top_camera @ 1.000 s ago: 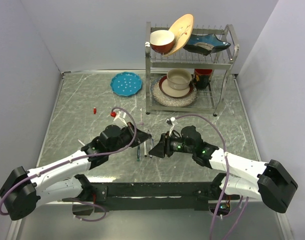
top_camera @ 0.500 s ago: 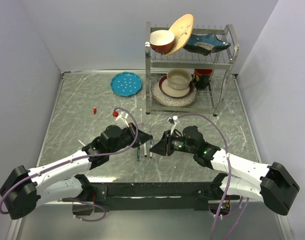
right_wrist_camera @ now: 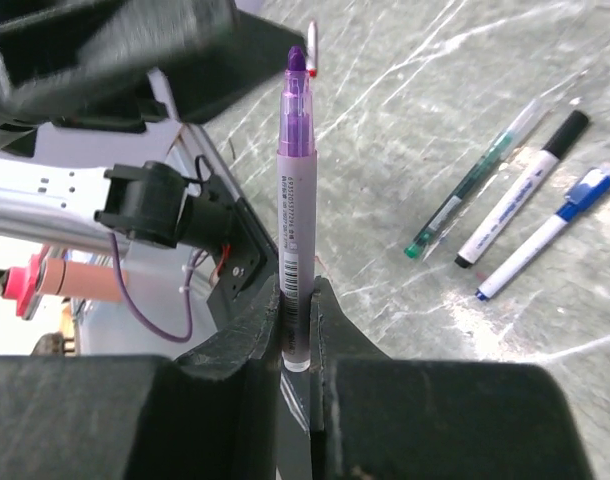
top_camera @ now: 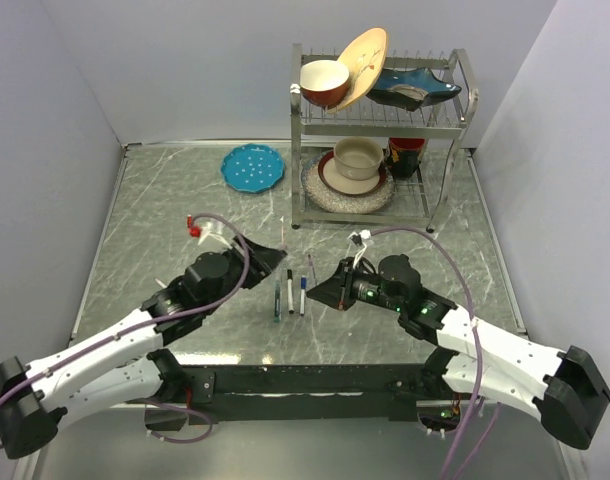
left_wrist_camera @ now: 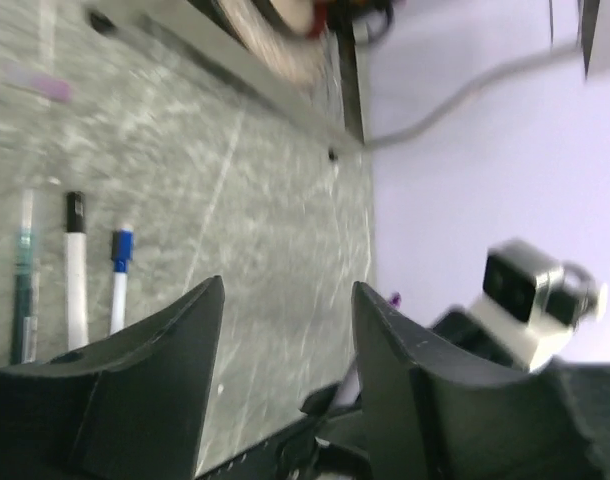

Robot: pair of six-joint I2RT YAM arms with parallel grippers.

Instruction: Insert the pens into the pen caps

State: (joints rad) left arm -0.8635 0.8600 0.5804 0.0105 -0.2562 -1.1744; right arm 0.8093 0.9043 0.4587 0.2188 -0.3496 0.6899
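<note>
Right hand clamped on a slim translucent purple pen (upright between its fingers); left hand apart above the grey marbled surface.

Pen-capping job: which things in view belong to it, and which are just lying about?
Job: purple marker pen, clamped in the right gripper; dark green pen, white pen with black end and white pen with blue end, lying side by side.
Lying about: round teal plate; metal dish rack holding red bowl, tan plate, blue dish, beige bowl.
</note>
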